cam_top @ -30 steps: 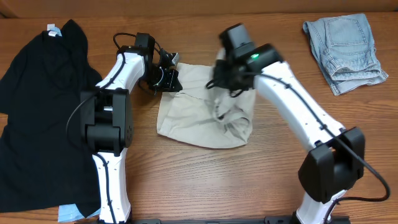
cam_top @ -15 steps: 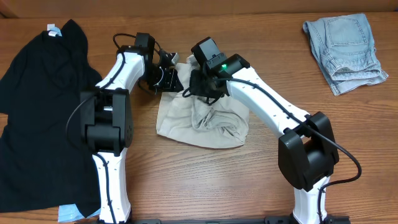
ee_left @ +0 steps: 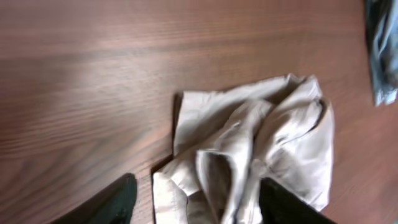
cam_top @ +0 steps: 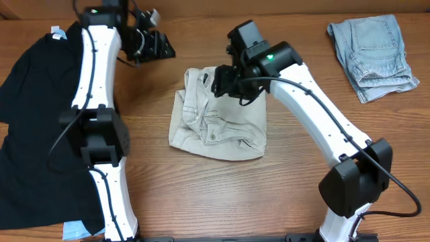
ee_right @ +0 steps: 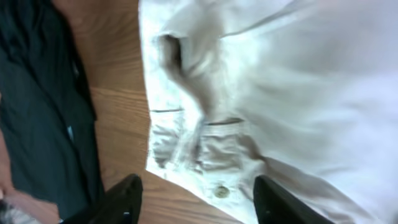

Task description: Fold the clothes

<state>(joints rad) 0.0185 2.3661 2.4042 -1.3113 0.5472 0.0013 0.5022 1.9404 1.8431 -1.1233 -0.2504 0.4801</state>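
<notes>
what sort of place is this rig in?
Probably a lab test bench: bare wooden tabletop, white-and-black left arm and right arm, plus staged laundry: cream-beige cotton shorts, black top, light-blue denim shorts.

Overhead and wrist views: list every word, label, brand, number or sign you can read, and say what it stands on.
No text can be read in any view.
Light-blue tag at the neck of the black top: too small to read.
Button on the beige shorts: blurred, no lettering to make out.
Denim shorts: no label or brand legible.
</notes>
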